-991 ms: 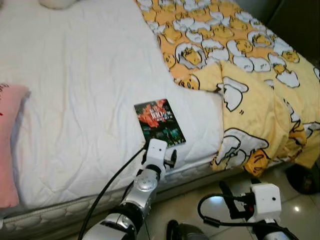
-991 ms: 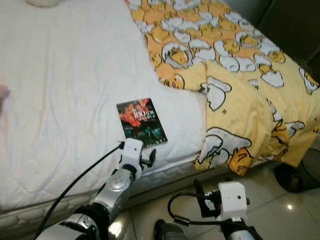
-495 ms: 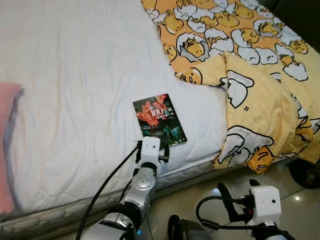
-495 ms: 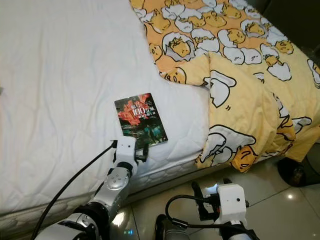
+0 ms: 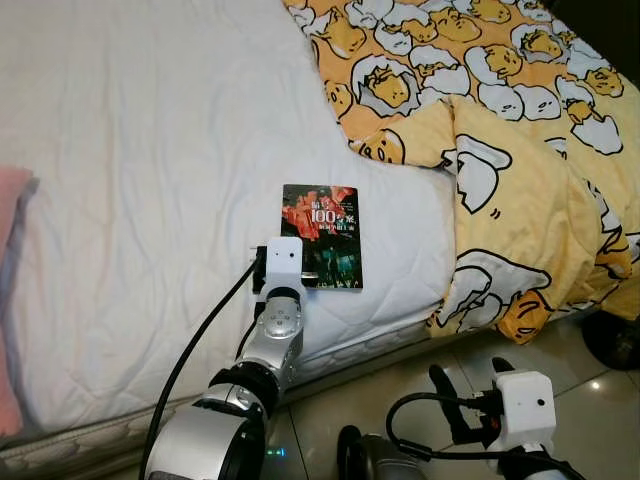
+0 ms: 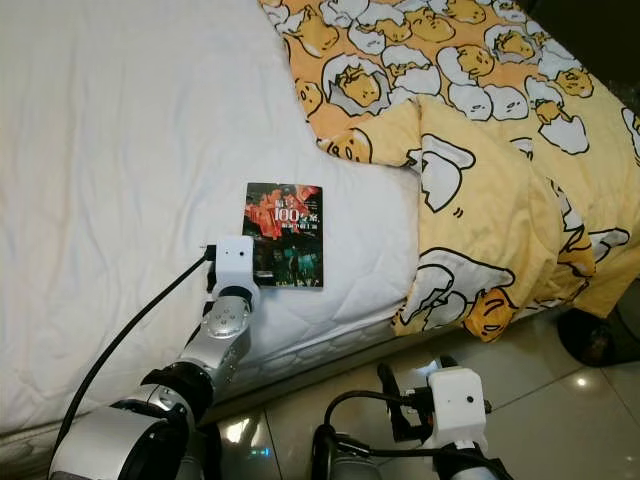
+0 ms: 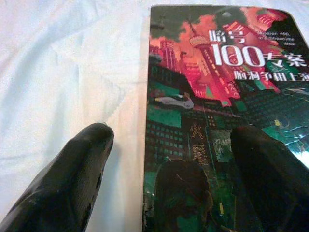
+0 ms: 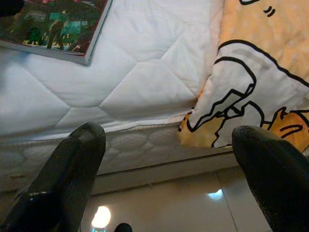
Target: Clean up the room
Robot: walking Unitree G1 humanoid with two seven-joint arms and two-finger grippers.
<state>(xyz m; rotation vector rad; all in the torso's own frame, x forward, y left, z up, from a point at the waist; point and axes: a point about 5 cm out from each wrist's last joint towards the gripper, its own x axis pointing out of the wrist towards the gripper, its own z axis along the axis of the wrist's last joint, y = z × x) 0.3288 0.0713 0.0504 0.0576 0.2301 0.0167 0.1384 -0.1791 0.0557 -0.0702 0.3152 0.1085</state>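
A paperback book [image 5: 325, 235] with a red and green cover lies flat on the white mattress [image 5: 150, 150], near its front edge. My left gripper [image 7: 174, 140] is open right over the book's near left corner. One finger [image 7: 91, 145] is above the sheet beside the book and the other finger [image 7: 260, 154] is above the cover. From the head, the white left wrist box [image 5: 283, 262] covers that corner. My right gripper [image 8: 169, 140] hangs open low beside the bed, above the floor, with nothing between its fingers.
A yellow duvet [image 5: 500, 120] printed with egg cartoons covers the right of the bed and hangs over its front edge. A pink pillow [image 5: 10, 300] lies at the far left. Glossy floor tiles [image 5: 400, 390] run along the bed, with a dark object [image 5: 612, 342] at the right.
The head view has shifted. My left gripper has slid from the book's near edge to its near left corner. The right arm stays low by the floor.
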